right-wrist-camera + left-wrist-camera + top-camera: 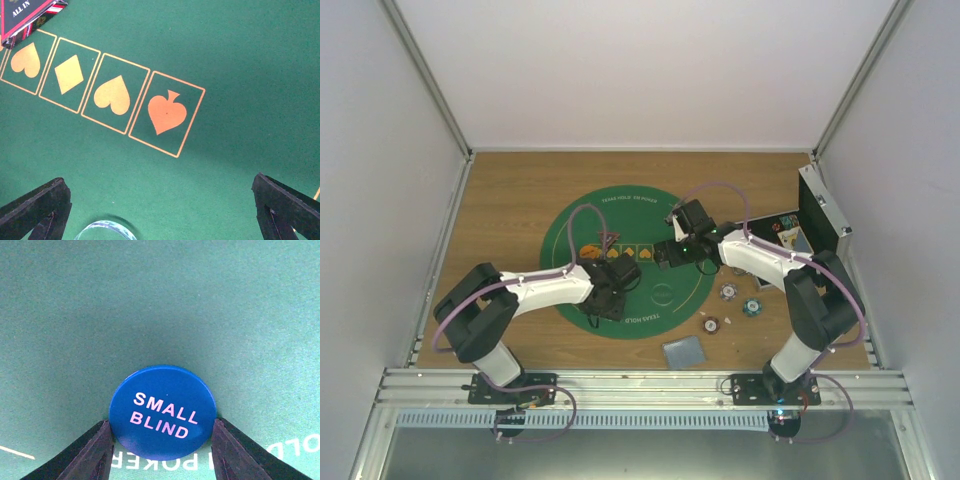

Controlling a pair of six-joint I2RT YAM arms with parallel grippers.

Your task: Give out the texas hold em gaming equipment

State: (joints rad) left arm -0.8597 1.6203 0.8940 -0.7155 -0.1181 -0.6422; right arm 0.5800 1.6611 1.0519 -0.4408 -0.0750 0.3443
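L pincer [162, 440] clamped on blue disc [162, 410] btwn its tips; R pincer [160, 200] wide apart, pale chip [106, 230] under it; chips [728, 291], cards [683, 351] behind it off mat [610, 215], so job est. partly done.

Blue SMALL BLIND disc [162, 412] face-up on green felt [150, 300]
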